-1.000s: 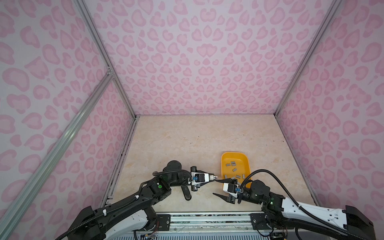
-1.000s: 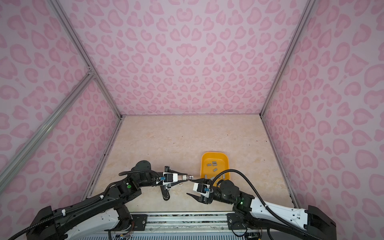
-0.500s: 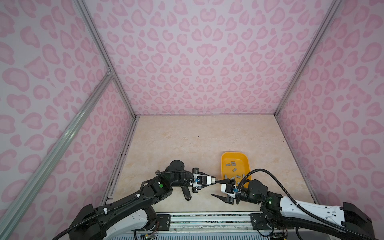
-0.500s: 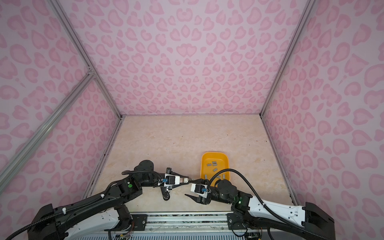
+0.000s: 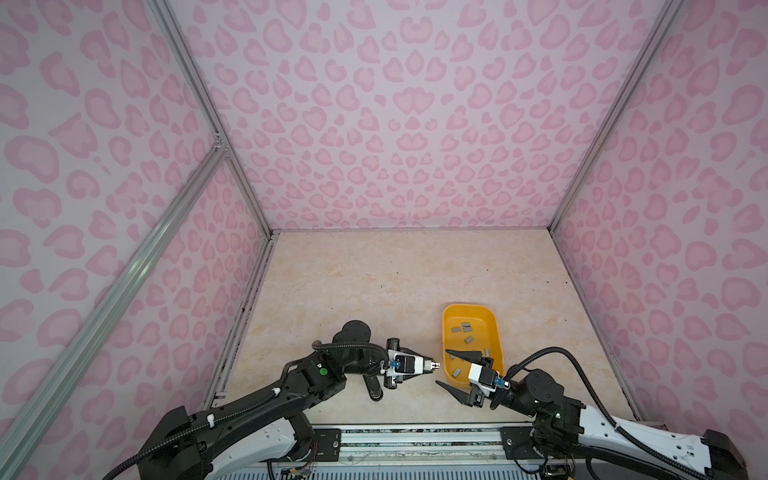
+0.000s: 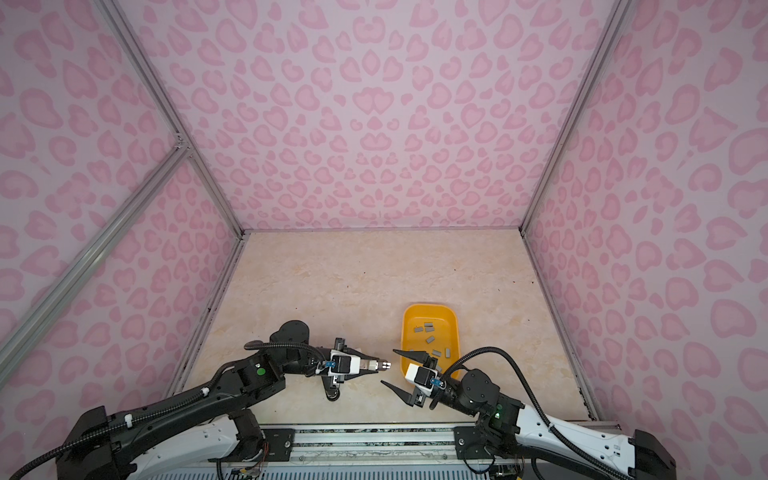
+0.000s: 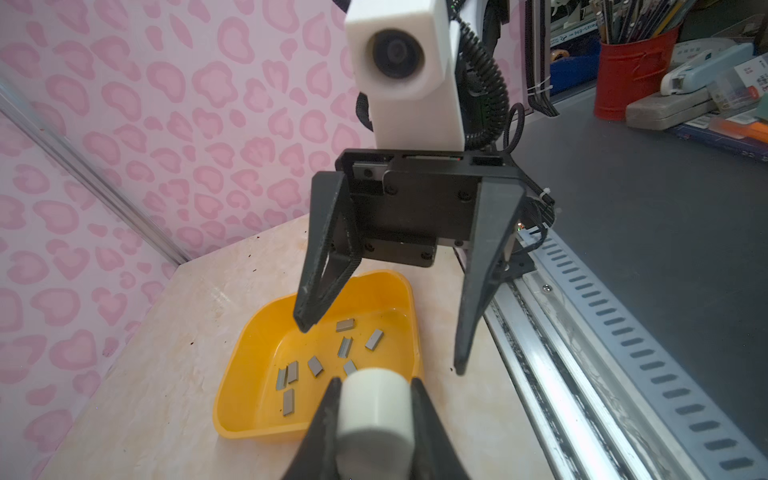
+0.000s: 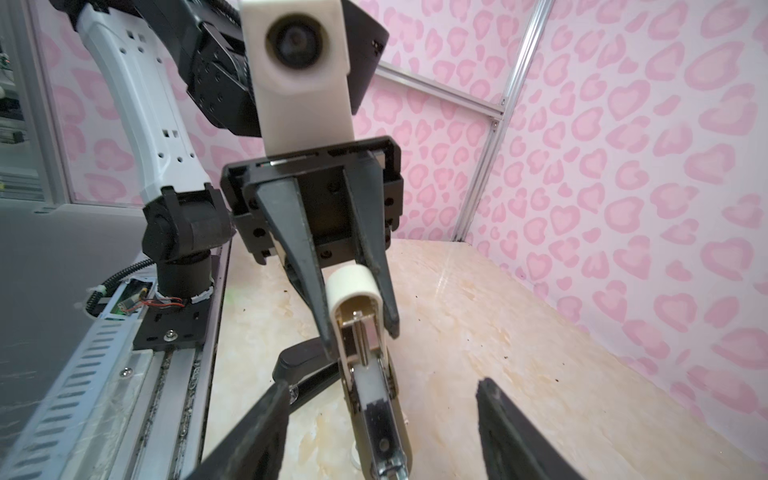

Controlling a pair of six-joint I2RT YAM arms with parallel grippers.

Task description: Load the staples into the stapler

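Right gripper (image 5: 442,367): spread wider than a second ago, empty, high up before the stapler's end. Left gripper (image 8: 359,338): clenched on the opened stapler (image 8: 374,399). Staples (image 5: 468,338): loose in the yellow tray. Probably readying to grip the stapler.

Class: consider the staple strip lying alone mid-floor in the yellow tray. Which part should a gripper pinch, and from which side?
Pinch the staple strip across its long edges at mid-length, coming from above with the open right gripper. It lies flat on the floor of the yellow tray, whose raised walls likely block a sideways approach; no neighbour touches it.
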